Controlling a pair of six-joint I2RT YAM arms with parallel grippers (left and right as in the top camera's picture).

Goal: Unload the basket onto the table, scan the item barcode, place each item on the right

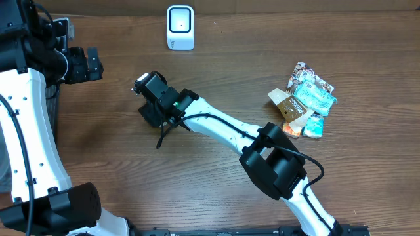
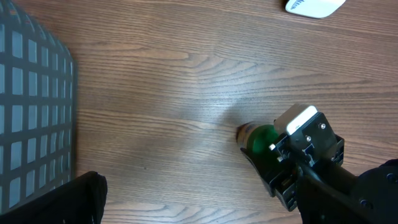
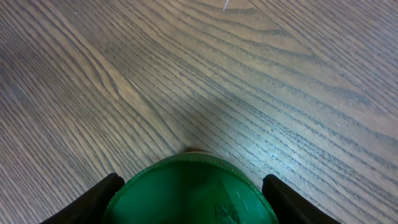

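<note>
**Two arms, one green item near the counter's middle**

Edges and open room: a white scanner stands at the far edge of the counter. Bare wood runs from the scanner toward the robot as far as the green item, which lies nearer the robot than the scanner and slightly to its left. A grey plastic basket borders the counter well to the scanner's left. A pile of snack packets lies well to the scanner's right and nearer the robot.

Surface: brown wood-grain, matte, with a soft sheen.

Materials and shapes: the item shows a round green top with a ribbed rim and a brown part at its far end. The scanner is rounded white plastic.

Right end effector: its black fingers flank the green item closely on both sides. Whether they clamp it cannot be told.

Left end effector: jaws spread wide, nothing between them, well to the scanner's left.
</note>
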